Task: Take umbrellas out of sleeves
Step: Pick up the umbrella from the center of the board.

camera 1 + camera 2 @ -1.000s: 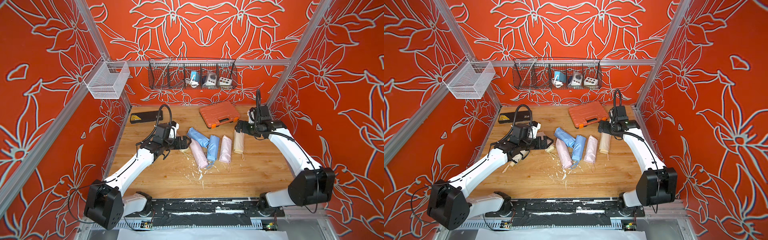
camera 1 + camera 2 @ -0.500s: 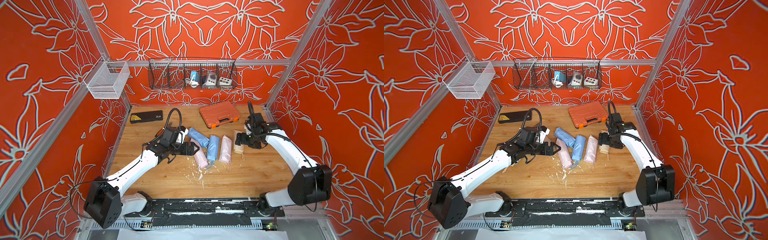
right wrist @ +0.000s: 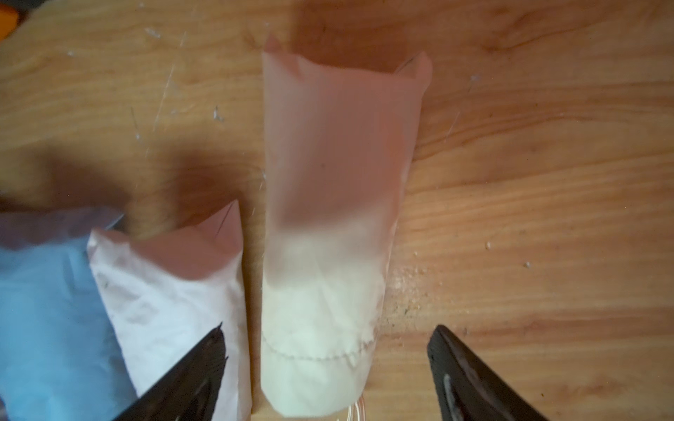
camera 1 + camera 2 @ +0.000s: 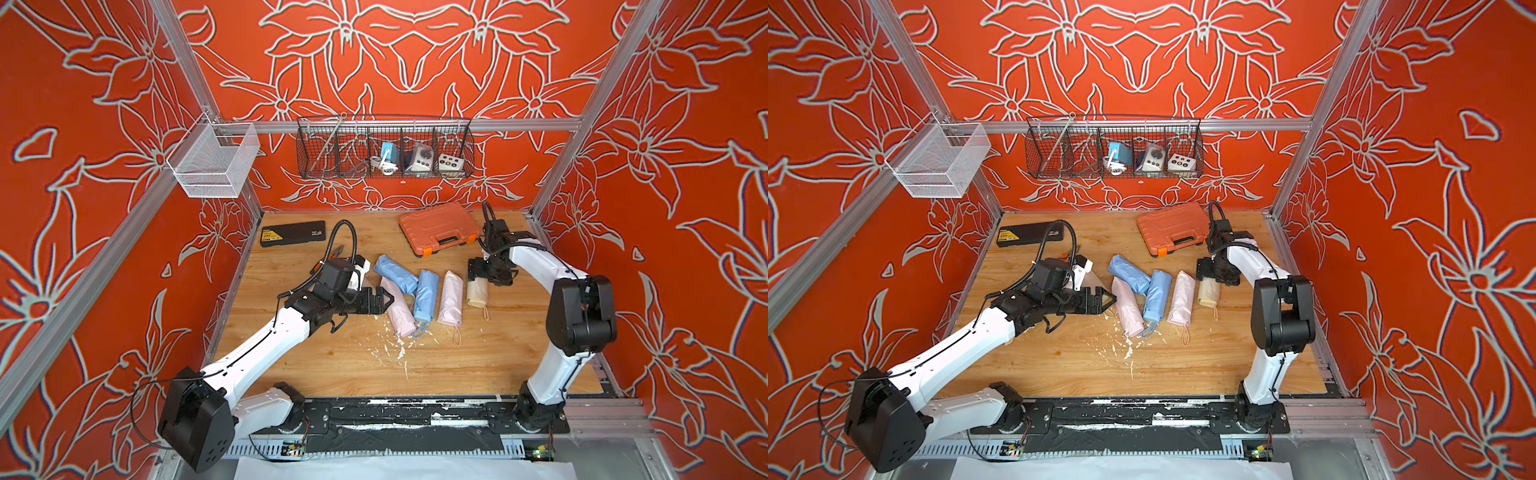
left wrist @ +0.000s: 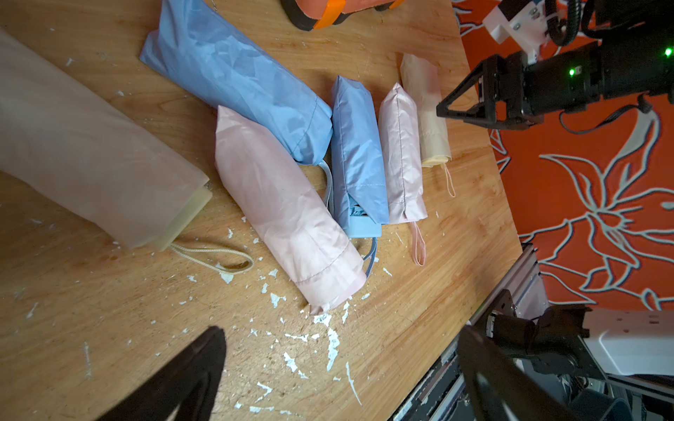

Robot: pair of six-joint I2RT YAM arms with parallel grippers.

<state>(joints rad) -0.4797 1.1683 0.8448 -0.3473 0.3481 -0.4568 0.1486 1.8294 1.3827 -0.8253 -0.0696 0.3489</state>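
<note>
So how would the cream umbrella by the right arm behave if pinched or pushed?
Its sleeve looks thin and smooth, so a pinch may slip or bunch. The umbrella inside looks flattish; a push would likely slide, not roll, it.

Worktop (image 4: 478, 365) front edge: bare, passable.
Centre: sleeved umbrellas (image 4: 424, 291) crowded together.
Back edge: orange case (image 4: 438, 226), black case (image 4: 293, 232) block.

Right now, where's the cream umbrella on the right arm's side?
In both top views the cream umbrella ends the row on the right, beside a pink umbrella, directly beneath the open right end effector.
</note>
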